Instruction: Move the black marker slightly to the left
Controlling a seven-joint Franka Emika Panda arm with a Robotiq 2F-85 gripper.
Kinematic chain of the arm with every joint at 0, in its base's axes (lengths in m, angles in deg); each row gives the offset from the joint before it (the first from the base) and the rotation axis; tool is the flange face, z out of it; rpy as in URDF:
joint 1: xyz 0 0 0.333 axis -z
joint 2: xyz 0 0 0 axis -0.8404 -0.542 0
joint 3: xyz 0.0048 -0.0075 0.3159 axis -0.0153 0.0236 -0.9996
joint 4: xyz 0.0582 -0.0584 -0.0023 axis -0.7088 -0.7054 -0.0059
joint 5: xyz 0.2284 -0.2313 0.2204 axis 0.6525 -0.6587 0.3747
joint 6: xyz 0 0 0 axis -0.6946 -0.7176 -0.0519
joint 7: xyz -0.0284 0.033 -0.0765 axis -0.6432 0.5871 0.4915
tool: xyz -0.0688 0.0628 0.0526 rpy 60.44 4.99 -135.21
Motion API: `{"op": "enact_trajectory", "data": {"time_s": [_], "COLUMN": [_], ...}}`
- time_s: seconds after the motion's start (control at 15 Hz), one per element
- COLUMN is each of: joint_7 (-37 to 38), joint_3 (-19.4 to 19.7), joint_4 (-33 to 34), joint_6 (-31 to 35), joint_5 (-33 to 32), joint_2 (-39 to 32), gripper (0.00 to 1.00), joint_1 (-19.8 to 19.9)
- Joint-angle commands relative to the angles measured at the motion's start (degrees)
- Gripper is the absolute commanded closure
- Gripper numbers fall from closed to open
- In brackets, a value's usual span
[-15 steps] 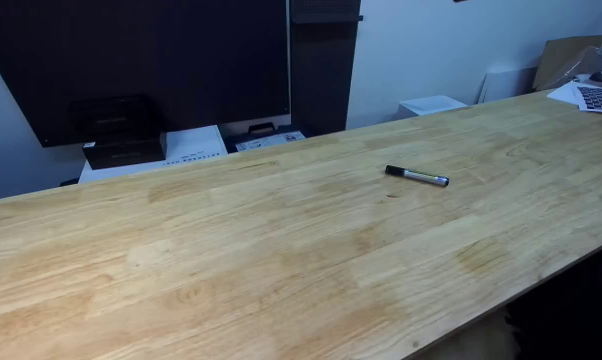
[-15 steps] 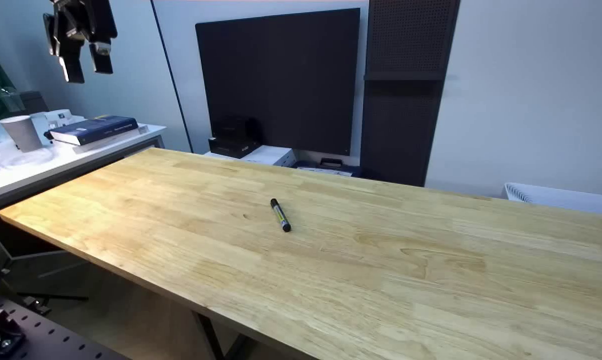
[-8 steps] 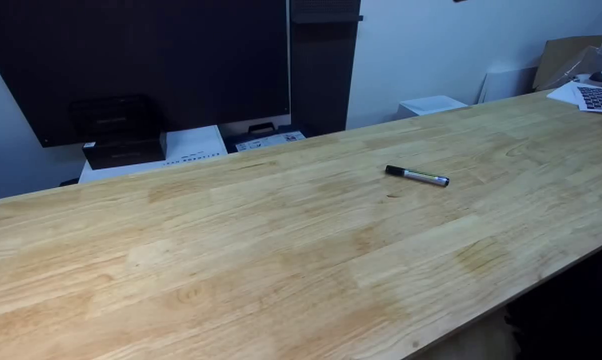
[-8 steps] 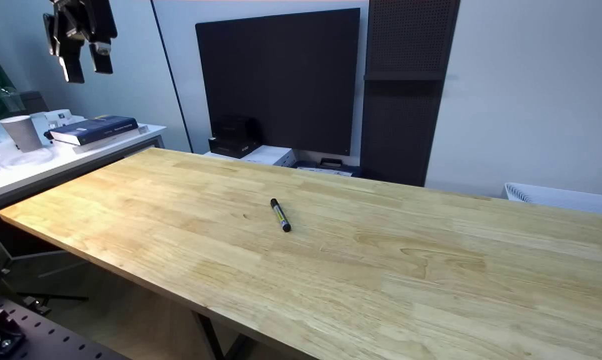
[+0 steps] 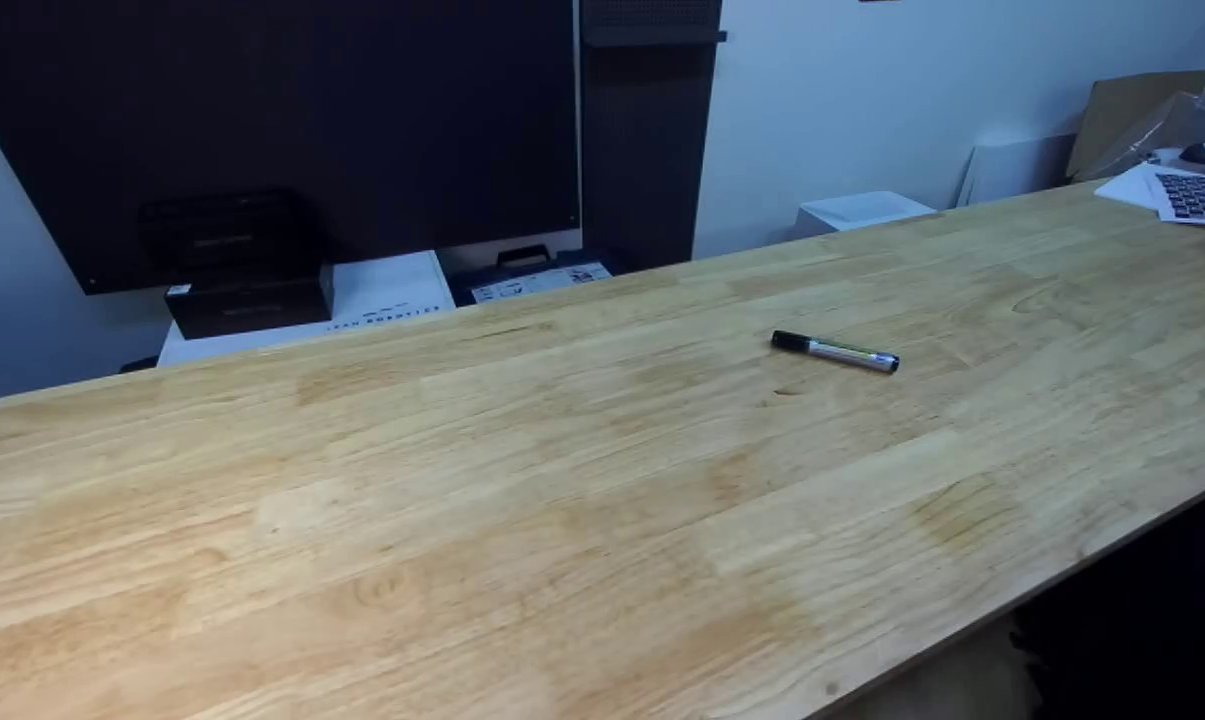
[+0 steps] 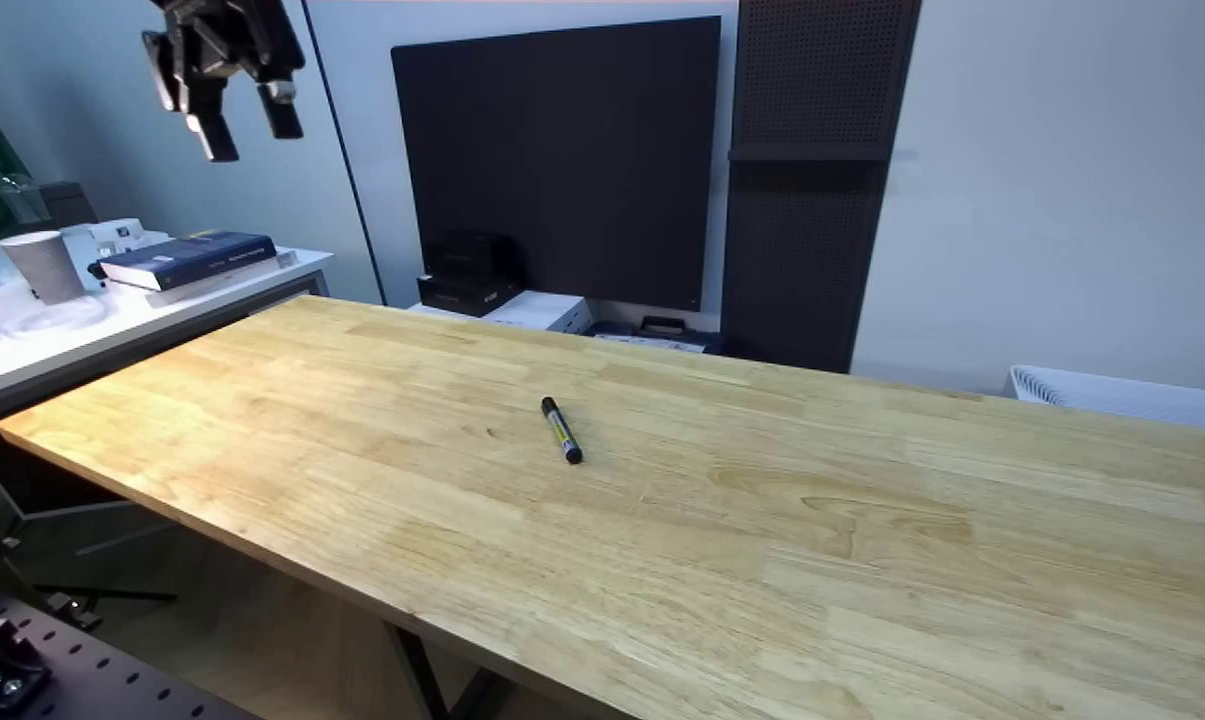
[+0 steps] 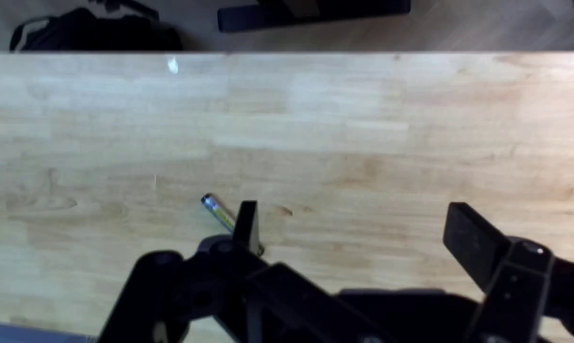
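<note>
Up high over the wooden table (image 6: 762, 560) hangs the gripper (image 6: 254, 146), jaws standing wide apart, nothing between them, and there below lies the black marker (image 6: 561, 430), flat on the wood in both exterior views, untouched. So this looks like the approach, with the grasp and the shift still to do. In the wrist view a finger (image 7: 246, 224) hides part of the barrel, and the marker runs at a slant to the jaws' closing line: best to shift over until it sits midway and turn the wrist, so they would meet square across it. Then straight down, and low, for it's a slim one, but no pressing into the wood! Pinch near the middle; a one-sided nudge could set that round barrel rolling. After that, a slight lift and a short shift, since the task says slightly; whose left it means, the views don't settle. Touch down first, then let go gently.
</note>
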Motion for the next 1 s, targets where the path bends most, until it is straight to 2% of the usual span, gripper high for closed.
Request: {"op": "enact_trajectory", "data": {"time_s": [0.0,0.13,0.27,0.33,0.4,0.47,0.6,0.67,0.73,0.87,0.93], "joint_7": [-2.4,-7.0,-17.7,-22.5,-27.7,-33.0,-43.1,-36.4,-39.9,-42.0,-39.9], "joint_3": [3.7,7.3,11.3,12.4,15.4,13.9,14.8,14.2,14.3,14.3,14.3], "joint_4": [-1.4,-1.7,-1.5,-1.1,-0.6,0.2,2.1,-1.1,-0.4,0.5,-0.1], "joint_6": [12.1,19.0,25.7,28.8,30.8,31.4,27.4,30.3,29.8,29.2,30.3], "joint_5": [-7.3,-7.6,-3.0,-0.8,1.9,5.1,12.4,7.9,10.3,11.4,8.0], "joint_2": [-2.1,-4.5,-7.5,-9.8,-11.7,-13.5,-15.2,-13.1,-14.2,-15.1,-14.7], "gripper": [0.00,0.00,0.00,0.00,0.00,0.00,0.00,0.00,0.00,0.00,0.00], "joint_1": [1.9,3.5,4.3,4.0,1.6,3.5,4.5,4.3,4.6,4.9,4.4]}}
